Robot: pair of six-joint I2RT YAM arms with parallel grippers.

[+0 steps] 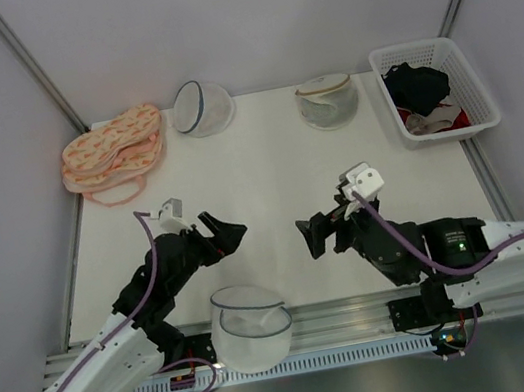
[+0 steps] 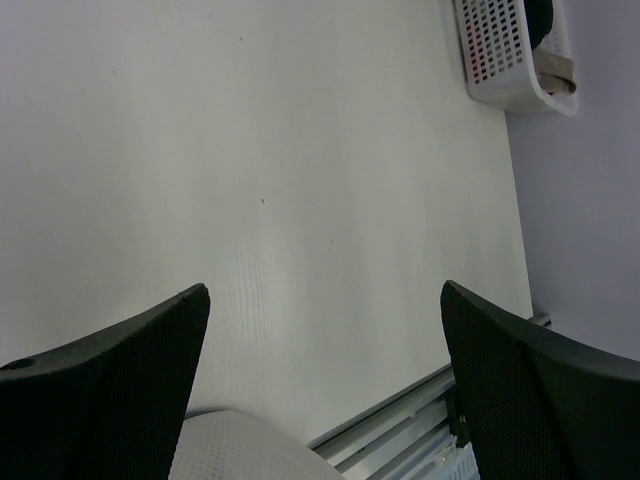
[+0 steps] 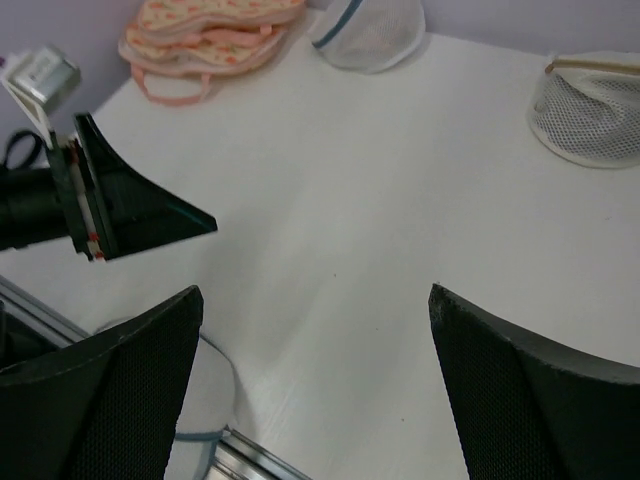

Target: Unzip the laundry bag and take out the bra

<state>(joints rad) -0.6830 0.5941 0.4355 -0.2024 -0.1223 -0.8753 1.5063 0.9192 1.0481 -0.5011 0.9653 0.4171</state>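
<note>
**A:** How are the arms posed?

**B:** Both are bent, with the grippers held well above the near half of the table [image 1: 268,170]. Their wrists are turned inward, so the left gripper [image 1: 224,231] and the right gripper [image 1: 310,236] point at each other with a gap between them.

**A:** And the fingers?

**B:** Both pairs are spread wide and hold nothing. Each wrist view shows bare tabletop, the table's edge and part of the laundry bag between them.

**A:** Where's the laundry bag?

**B:** The laundry bag [image 1: 249,326] sits at the near edge between the two arm bases, close to the left gripper. Neither gripper touches it. The black bra [image 1: 417,82] lies in the white basket [image 1: 472,88] at the far right corner, beside a red garment [image 1: 452,119].

**A:** Any writing?

**B:** There's a red-and-white strip [image 3: 88,205] on the left gripper's side, but it's too small to read.
</note>
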